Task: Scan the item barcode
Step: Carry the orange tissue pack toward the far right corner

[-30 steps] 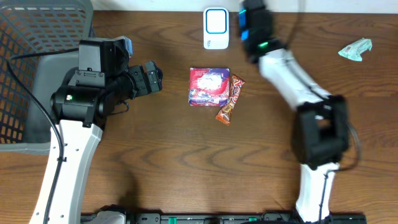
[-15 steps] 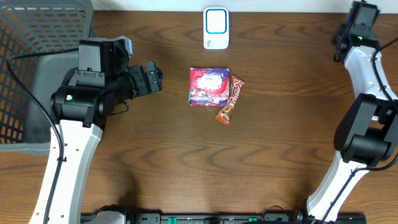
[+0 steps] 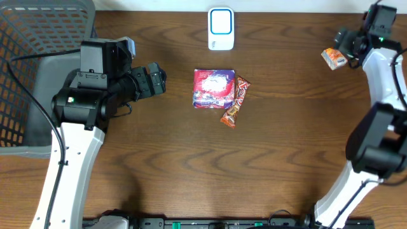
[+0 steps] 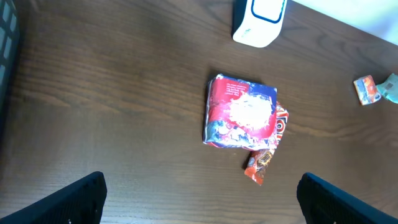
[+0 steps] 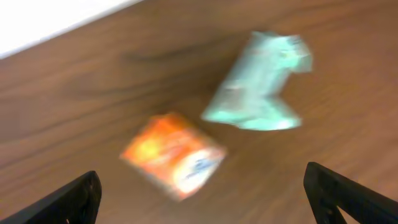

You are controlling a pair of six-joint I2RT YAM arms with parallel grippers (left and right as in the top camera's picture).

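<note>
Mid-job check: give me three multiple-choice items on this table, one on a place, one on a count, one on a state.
1. Where does the candy bar lie? A) in the basket B) touching the right side of the red snack packet C) on the scanner
2. How many items show in the right wrist view? A) one B) two C) four
3. The right tool is: A) open, empty B) shut on an item C) shut, empty
Answers: 1 B, bar and packet touch; 2 B, an orange packet and a teal wrapper; 3 A, its fingers stand wide apart with nothing between.
</note>
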